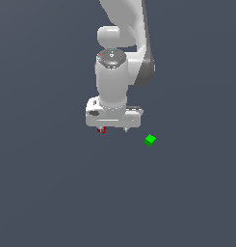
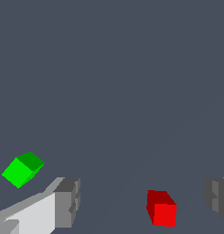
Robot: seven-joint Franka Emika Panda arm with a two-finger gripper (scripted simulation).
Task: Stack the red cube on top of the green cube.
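We saw the white end effector (image 2: 143, 205) with its grey fingers (image 2: 67, 203) spread wide, gripping nothing. The small solid bright-red cube (image 2: 162, 209) lay on the dark grey surface (image 2: 113, 91) between those fingers, nearer one than the other and touching neither. In the exterior view the red cube (image 1: 101, 129) peeked out just beneath the end effector (image 1: 113, 128). The small solid bright-green cube (image 1: 150, 140) sat apart from the red cube, toward the exterior view's right, outside the fingers.
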